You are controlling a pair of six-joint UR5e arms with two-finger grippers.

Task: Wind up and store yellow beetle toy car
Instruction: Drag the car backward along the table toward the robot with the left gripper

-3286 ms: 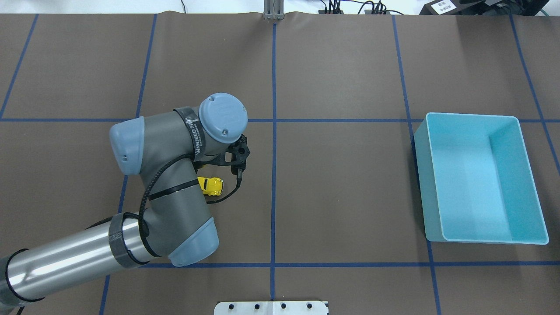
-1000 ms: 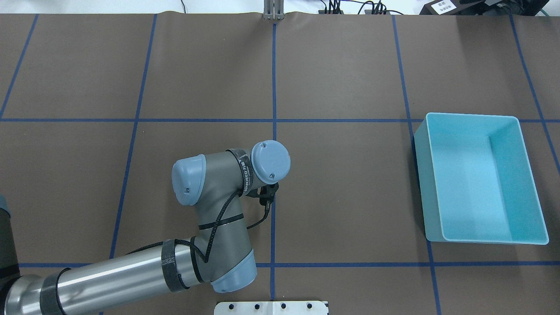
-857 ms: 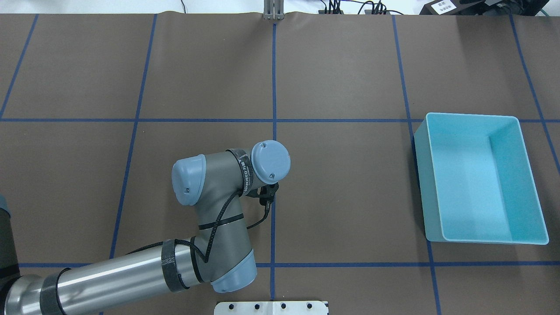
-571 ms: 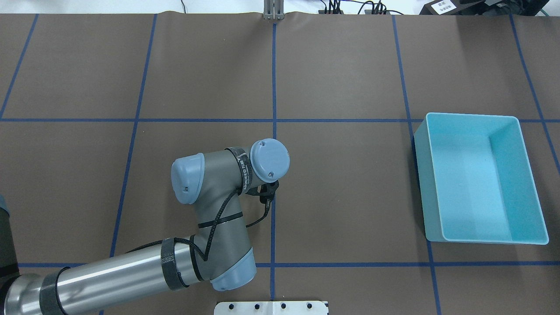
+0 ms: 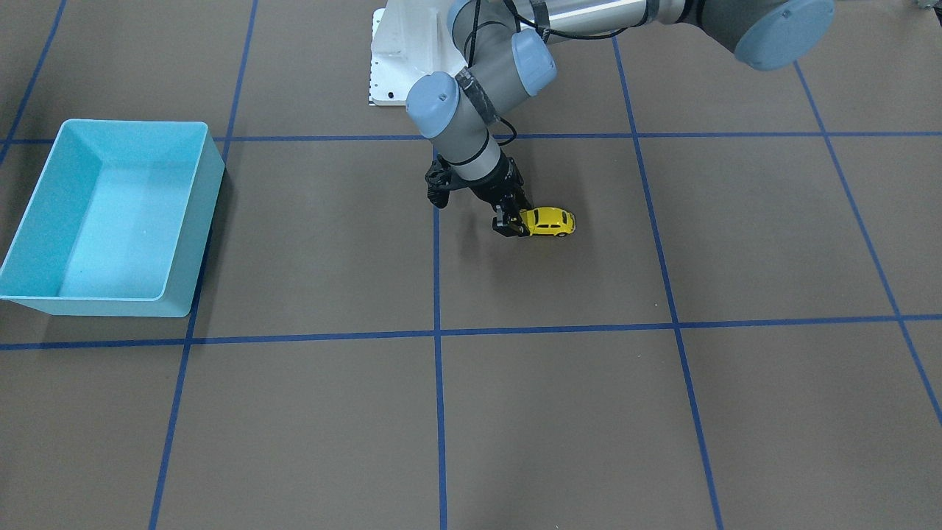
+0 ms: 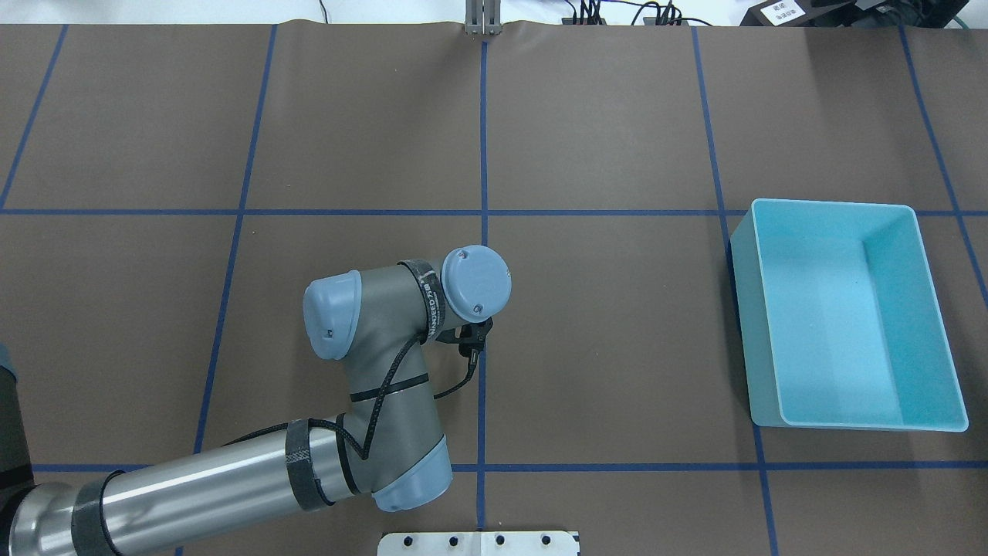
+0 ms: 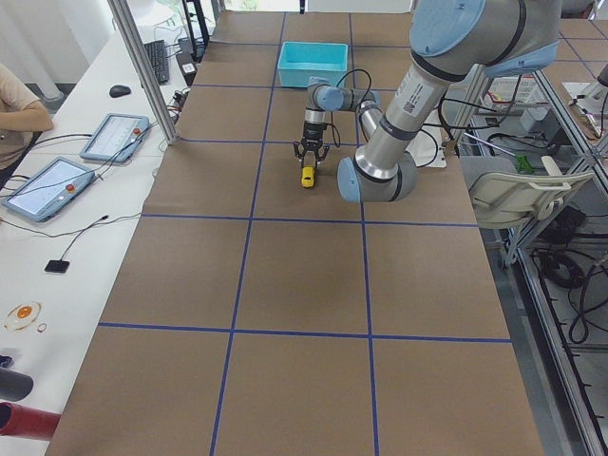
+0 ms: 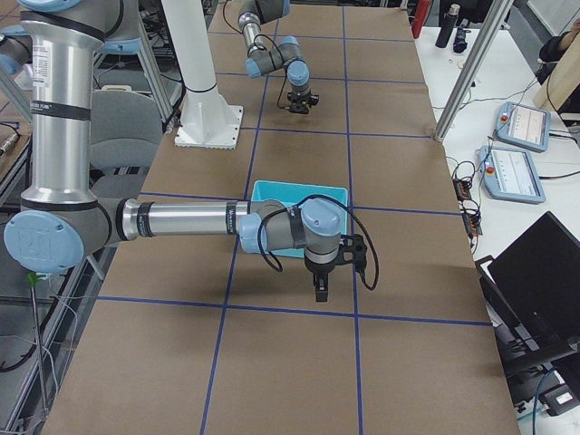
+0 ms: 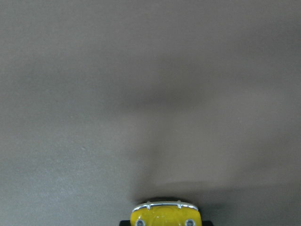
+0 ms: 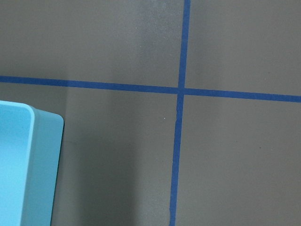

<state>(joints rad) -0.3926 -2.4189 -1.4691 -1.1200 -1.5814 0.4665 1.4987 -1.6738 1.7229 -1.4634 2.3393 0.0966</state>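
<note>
Well apart from yellow beetle toy car (image 5: pixel 548 221) stands blue bin (image 5: pixel 197 213).

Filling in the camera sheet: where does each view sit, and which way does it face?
Front-facing: across the table, facing the base, steeply down; left arm, left gripper at the yellow beetle toy car.
Overhead: behind the robot, looking down; left arm only, car hidden.
Exterior left: table's left end, along it; left arm.
Exterior right: opposite end; right arm near, left arm far.
Left wrist: down at the car's front; fingertips show either side.
Right wrist: down at tape cross, blue bin corner; no fingers.
Shared: both side views show bin, left arm.
</note>
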